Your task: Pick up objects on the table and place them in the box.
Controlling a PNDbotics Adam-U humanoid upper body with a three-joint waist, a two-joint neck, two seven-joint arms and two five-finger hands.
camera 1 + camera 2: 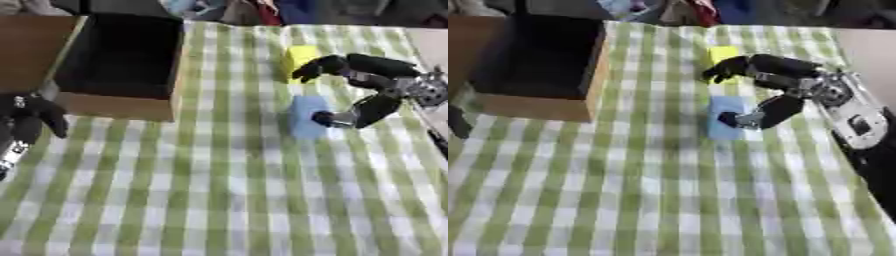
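Between the spread fingers and thumb of the right hand (798,92), over the green-checked tablecloth (219,200), the gap is wide and holds nothing: the upper fingertips (308,71) hover above the yellow block (297,59), and the lower tip hovers above the right edge of the blue block (726,117), which lies flat just below the yellow one. Left of those fingers, well apart, stands the box (118,107), dark inside. The left hand (31,120) hangs near the left edge below the box, fingers partly curled around nothing.

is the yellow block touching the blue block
Apart. In the left eye view a strip of checked cloth shows between the yellow block and the blue block, with the right hand spread over both.
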